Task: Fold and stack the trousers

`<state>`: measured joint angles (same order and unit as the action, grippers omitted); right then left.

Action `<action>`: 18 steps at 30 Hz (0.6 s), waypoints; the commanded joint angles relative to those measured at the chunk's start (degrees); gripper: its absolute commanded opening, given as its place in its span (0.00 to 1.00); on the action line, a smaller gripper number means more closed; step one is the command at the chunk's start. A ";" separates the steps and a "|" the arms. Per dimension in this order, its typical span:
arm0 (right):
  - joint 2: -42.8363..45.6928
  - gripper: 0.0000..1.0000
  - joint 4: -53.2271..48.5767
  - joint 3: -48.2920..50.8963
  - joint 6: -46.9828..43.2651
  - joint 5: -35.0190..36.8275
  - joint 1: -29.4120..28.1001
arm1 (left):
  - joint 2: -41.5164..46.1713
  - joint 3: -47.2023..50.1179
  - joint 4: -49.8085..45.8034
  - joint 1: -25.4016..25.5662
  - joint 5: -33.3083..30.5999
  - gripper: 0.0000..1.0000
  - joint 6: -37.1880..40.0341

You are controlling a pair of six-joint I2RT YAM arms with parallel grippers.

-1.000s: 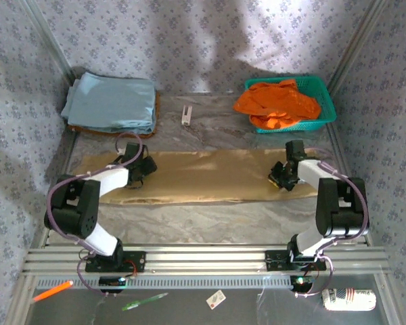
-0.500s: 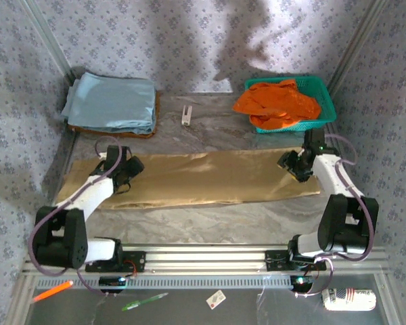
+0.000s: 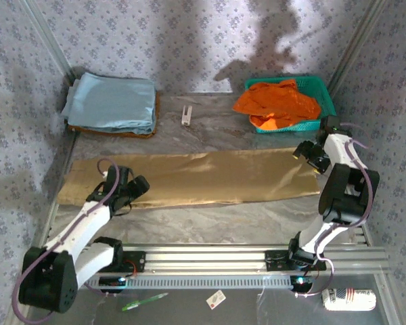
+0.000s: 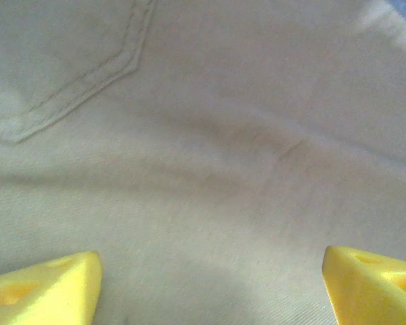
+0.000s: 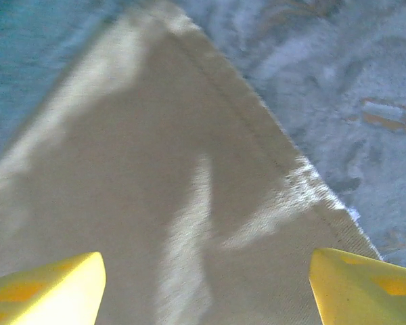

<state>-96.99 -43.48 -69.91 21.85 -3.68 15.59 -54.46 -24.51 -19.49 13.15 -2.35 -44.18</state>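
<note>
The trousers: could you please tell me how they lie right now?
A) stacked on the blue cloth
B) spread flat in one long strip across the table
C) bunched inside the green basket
B: the trousers lie flat as one long tan strip across the table.
</note>
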 commanded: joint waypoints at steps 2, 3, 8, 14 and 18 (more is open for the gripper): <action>-4.72 0.81 -1.98 0.47 -0.79 2.26 -0.40 | 7.39 1.45 -3.81 -0.29 0.01 0.86 -0.80; -6.15 0.81 -2.62 0.32 -0.53 2.68 -0.26 | 8.87 1.73 -4.21 -0.45 -0.13 0.87 -0.69; -12.79 0.71 -2.59 -0.44 1.21 1.57 0.97 | 13.39 1.34 -6.59 -1.75 -0.17 0.89 -0.29; -13.00 0.35 -2.31 -0.06 1.26 -0.06 1.43 | 13.75 0.96 -7.57 -2.64 0.72 0.89 0.80; -10.53 0.04 -0.91 0.86 1.48 -2.36 2.43 | 13.98 0.98 -7.67 -3.04 1.47 0.89 1.36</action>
<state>-107.53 -45.28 -71.02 22.90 -3.01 17.43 -41.28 -23.09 -25.78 10.61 -2.09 -44.01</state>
